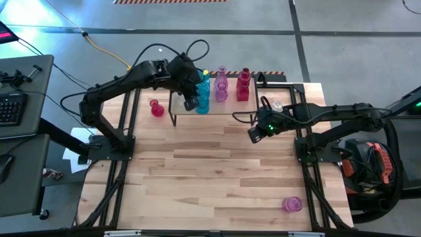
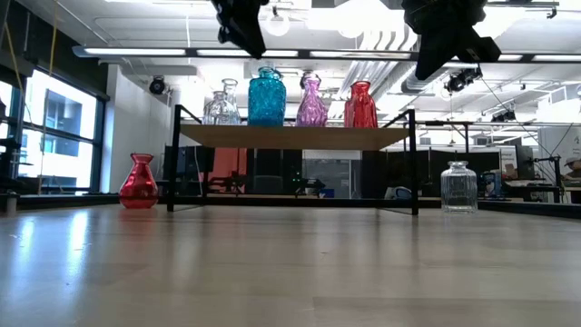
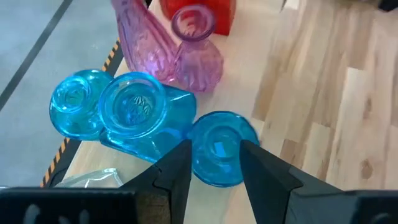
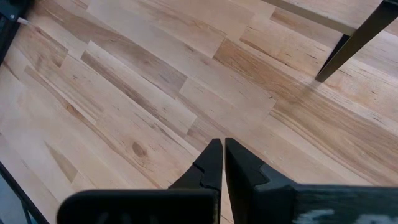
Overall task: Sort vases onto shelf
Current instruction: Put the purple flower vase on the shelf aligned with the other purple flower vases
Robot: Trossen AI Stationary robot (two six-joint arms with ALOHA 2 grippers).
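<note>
The shelf has a light wood top on black legs and carries clear, teal-blue, pink-purple and red vases. The left gripper hovers above it, fingers parted and released, flanking the teal vase below without visible contact. The right gripper is clenched empty above the table.

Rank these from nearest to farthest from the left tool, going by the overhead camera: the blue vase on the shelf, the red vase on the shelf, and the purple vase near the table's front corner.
1. Blue vase: on the shelf, right beside the left tool.
2. Red vase: toward the shelf's right end.
3. Purple vase: lying far off at the table's front right corner.
</note>
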